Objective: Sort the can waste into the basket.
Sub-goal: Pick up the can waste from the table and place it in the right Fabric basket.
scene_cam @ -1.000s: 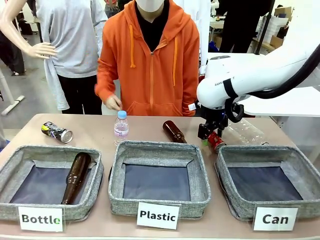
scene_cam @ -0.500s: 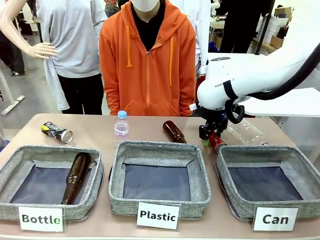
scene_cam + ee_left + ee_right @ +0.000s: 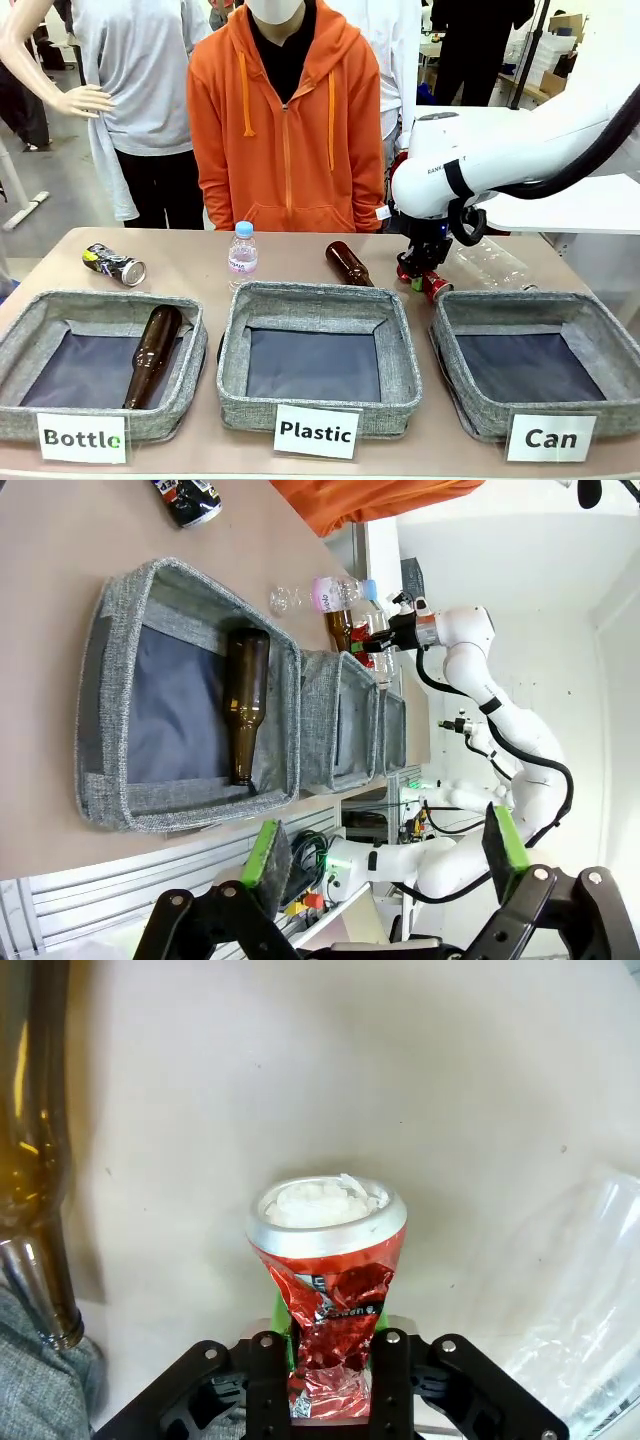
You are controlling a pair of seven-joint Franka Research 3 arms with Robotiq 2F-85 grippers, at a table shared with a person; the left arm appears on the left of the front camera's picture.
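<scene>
**Front view**
- Landmark: Can basket (image 3: 590, 318), grey woven, white "Can" label on its near side, dark inner base showing.
- Right end effector (image 3: 420, 278): closed on the red can (image 3: 434, 287), just behind the Can basket's far left corner.
- Red can: crushed and outside the Can basket, close to its far rim. Cannot tell whether it is on the counter (image 3: 190, 255) or just off it.
- Dark can (image 3: 114, 265): lying on the counter, well left of the Can basket.
- Other baskets: Plastic basket (image 3: 318, 296) is just left of the Can basket. Bottle basket (image 3: 100, 305) is left of that, with a brown bottle (image 3: 152, 353) lying in it.
- Loose items: second brown bottle (image 3: 347, 263) and small plastic bottle (image 3: 242, 249) are on the counter, left of the Can basket. Clear plastic bottle (image 3: 490, 265) lies just behind its far rim.
- Person (image 3: 285, 130): orange hoodie, across the counter, left of the Can basket.

**Left wrist view**
- Left end effector (image 3: 385, 845): open, green pads (image 3: 268, 850) wide apart.
- Baskets: three in a row, with the Bottle basket and its brown bottle nearest and the Can basket farthest.
- Right arm (image 3: 455, 640): reaching in at the Can basket's end of the row.
- Dark can: at the opposite end from the Can basket.

**Right wrist view**
- Right end effector: black fingers (image 3: 265, 1380) clamped on the red can's crumpled lower half.
- Red can: silver end pointing away from the wrist, counter behind it.
- Neighbours: second brown bottle and clear plastic bottle flank the can. Their position relative to the Can basket cannot be told here.
</scene>
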